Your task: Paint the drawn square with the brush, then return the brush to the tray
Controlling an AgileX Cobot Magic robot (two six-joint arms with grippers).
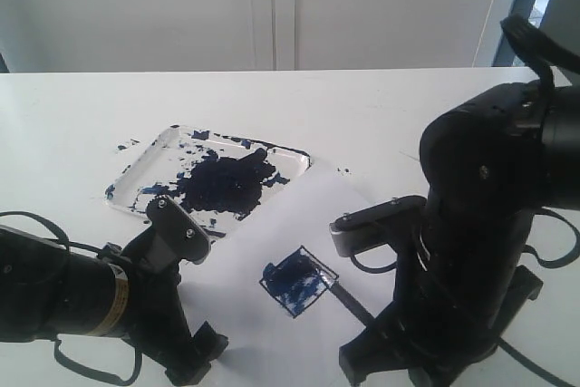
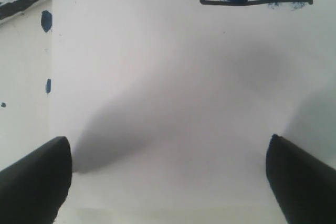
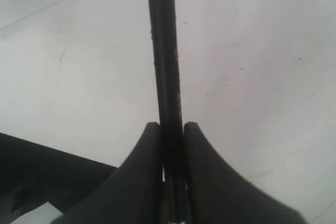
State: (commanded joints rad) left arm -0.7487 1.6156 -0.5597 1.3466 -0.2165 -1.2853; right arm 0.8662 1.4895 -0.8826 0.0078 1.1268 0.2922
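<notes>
Right gripper (image 3: 171, 128) is clenching the brush (image 3: 164, 51), tip at the drawn square (image 1: 297, 281).
Left gripper (image 2: 168, 148) is hovering released over bare paper (image 2: 157, 77), likely leaving the brush room.

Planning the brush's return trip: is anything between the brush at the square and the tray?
Nothing visible blocks it: only bare paper lies between the drawn square and the tray. The open left gripper hangs by the tray's near edge, apparently off the direct line. The right gripper grips the brush.
</notes>
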